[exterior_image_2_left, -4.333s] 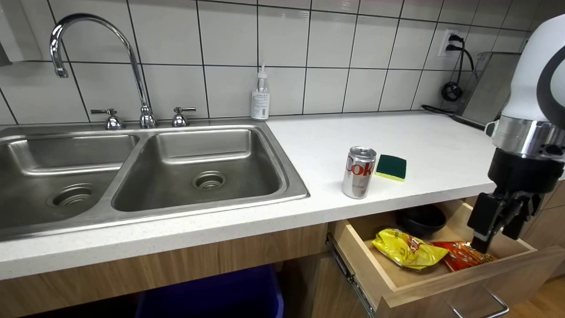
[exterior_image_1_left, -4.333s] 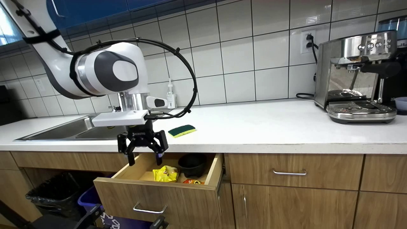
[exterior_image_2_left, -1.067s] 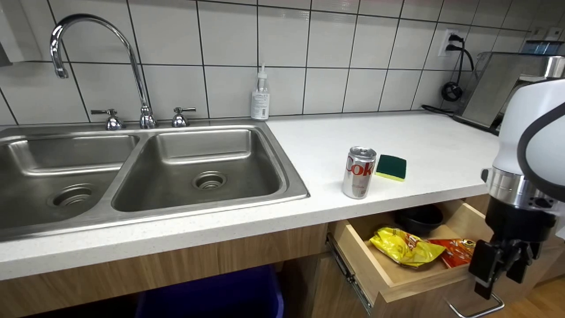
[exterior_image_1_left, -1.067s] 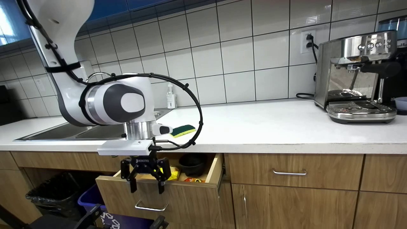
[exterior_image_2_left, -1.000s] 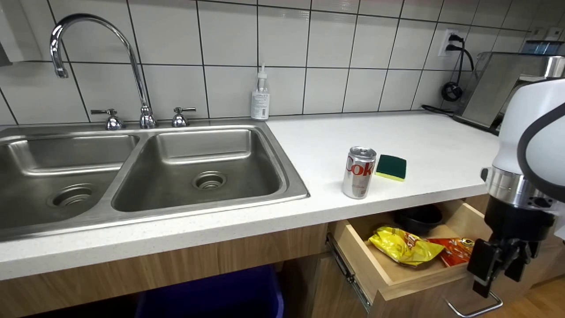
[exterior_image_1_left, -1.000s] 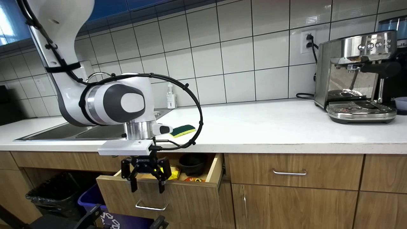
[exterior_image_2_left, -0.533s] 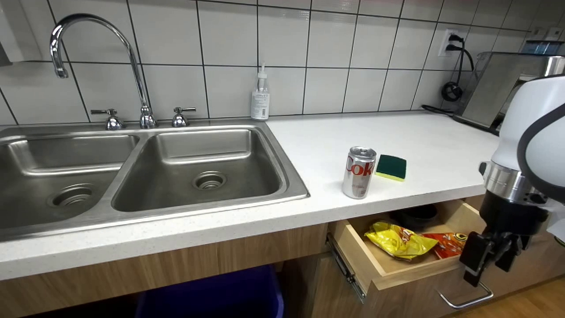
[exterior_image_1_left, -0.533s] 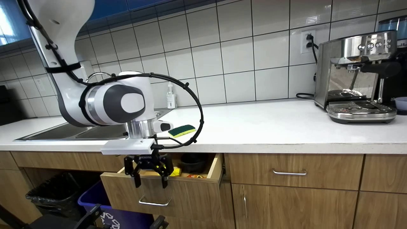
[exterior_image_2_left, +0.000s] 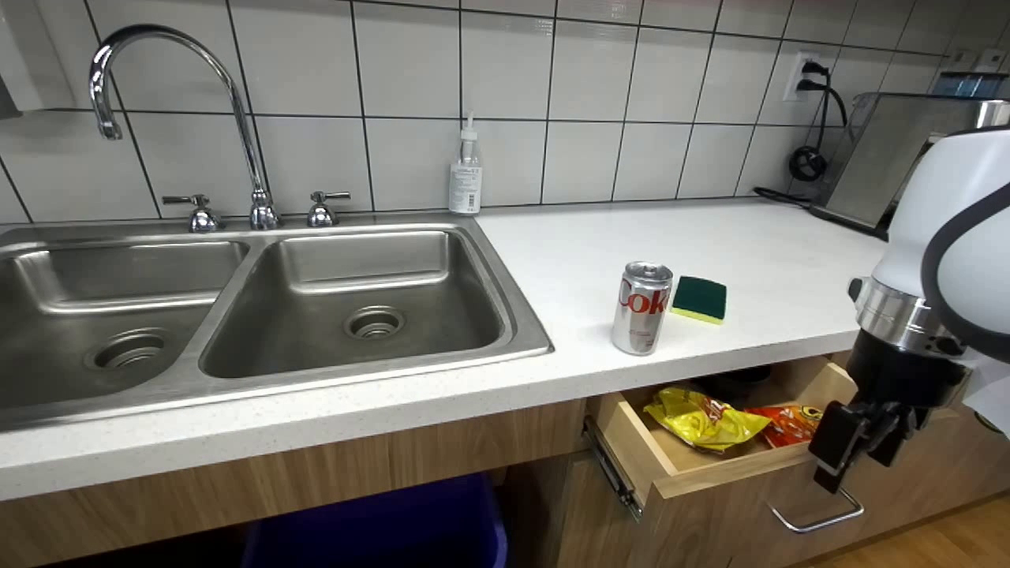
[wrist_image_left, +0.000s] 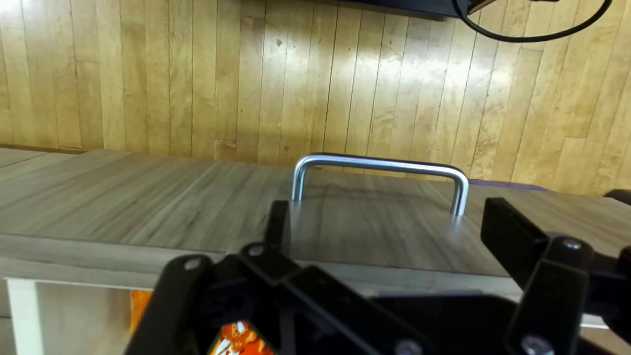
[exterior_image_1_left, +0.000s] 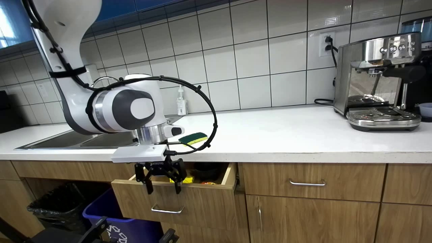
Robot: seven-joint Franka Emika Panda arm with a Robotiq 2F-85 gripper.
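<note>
Wrist view: drawer handle [wrist_image_left: 379, 163] lies just beyond the tool [wrist_image_left: 388, 217].

I read red "Cok" lettering on the silver can [exterior_image_2_left: 641, 331].

It stands on the counter [exterior_image_1_left: 270, 133] above the drawer [exterior_image_1_left: 209, 206], the word running out of my sight. Low beside the drawer I make out white recycling arrows on the blue bin [exterior_image_1_left: 141, 233]. Print on the yellow packet [exterior_image_2_left: 696, 424] inside the drawer is too creased for me; the label on the bottle [exterior_image_2_left: 465, 185] farther back than the drawer is too small, and lettering on the gripper [exterior_image_1_left: 163, 191] at the drawer's front is partly hidden.
</note>
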